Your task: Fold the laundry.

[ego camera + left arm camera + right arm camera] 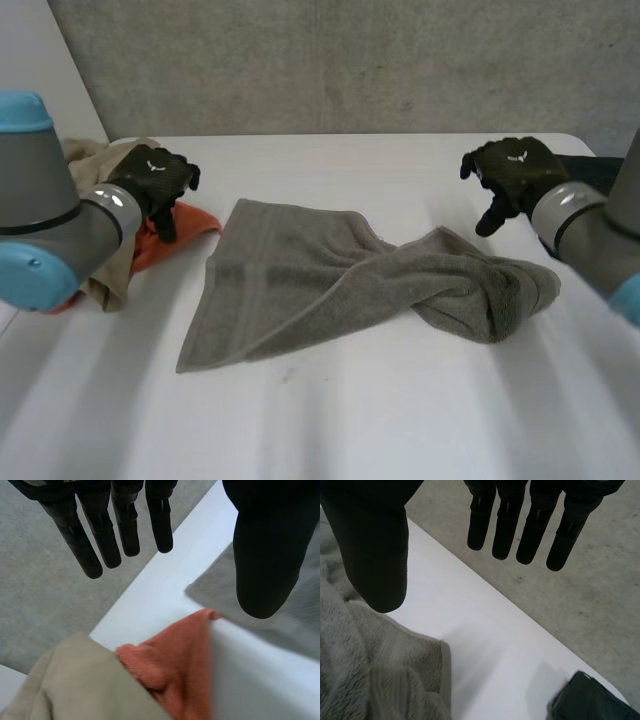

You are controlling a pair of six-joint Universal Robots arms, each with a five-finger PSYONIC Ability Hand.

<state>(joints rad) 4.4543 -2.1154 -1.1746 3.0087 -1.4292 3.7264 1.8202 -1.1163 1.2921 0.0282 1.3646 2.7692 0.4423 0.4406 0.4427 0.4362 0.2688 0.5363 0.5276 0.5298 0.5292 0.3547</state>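
Head view, laundry bench: my two black hands hover at either end of a grey-green terry towel (pixel 330 290) that sprawls across the middle of the white bench (pixel 350 430), its long axis running from my left side to my right. The towel's left half lies flat and roughly square. Its right half is twisted over and bunched into a thick roll that ends near my right hand (pixel 510 175). That hand hangs just beyond the bunched end, fingers straight and thumb spread wide, holding nothing. In the right wrist view a hemmed towel edge lies just below the thumb. My left hand (pixel 155 180) is likewise spread and empty, poised over a crumpled orange cloth (pixel 175 235) that sits just beside the towel's far left corner. A beige garment (pixel 100 270) is heaped next to it at the bench's edge. A dark cloth (pixel 590 170) lies at the far right corner. By my reckoning the right hand has the shorter reach to the tangle, and the twist must come out before any fold; the thick pile looks limp and likely to drag.
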